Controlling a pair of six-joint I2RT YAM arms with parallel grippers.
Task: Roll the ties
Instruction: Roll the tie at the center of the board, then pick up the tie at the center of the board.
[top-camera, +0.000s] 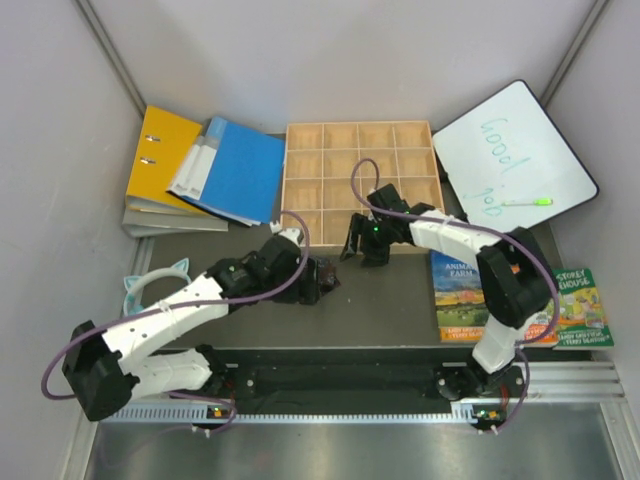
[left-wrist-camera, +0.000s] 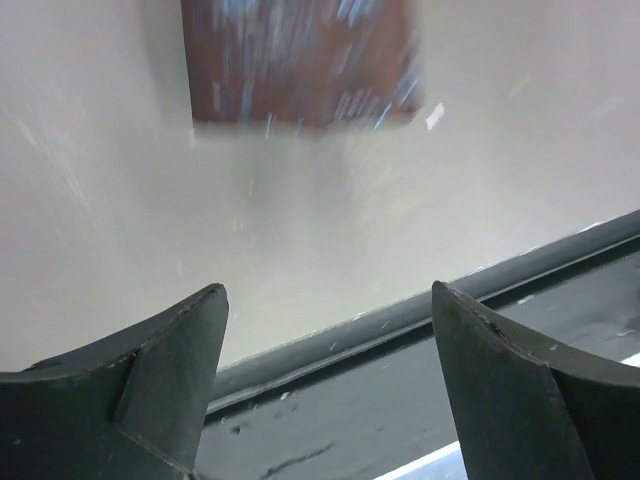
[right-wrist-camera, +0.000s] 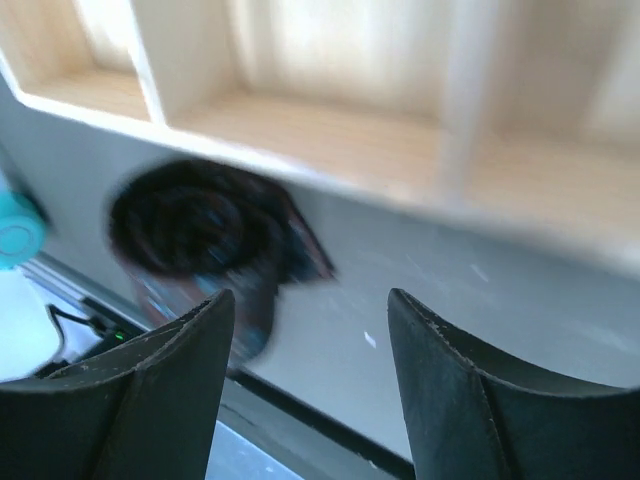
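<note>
While both sets of jaws stand apart and empty, one tie sits rolled on the table.
Roll looks done; it lies beside the left gripper, just short of the wooden tray. Only the view from the right gripper shows its spiral end; no second tie in sight.

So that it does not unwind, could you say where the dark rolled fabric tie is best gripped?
Probably take the dark rolled fabric tie across its curved outer wall, from above, pinning the loose tail; its spiral face shows layers that could unwind.
</note>
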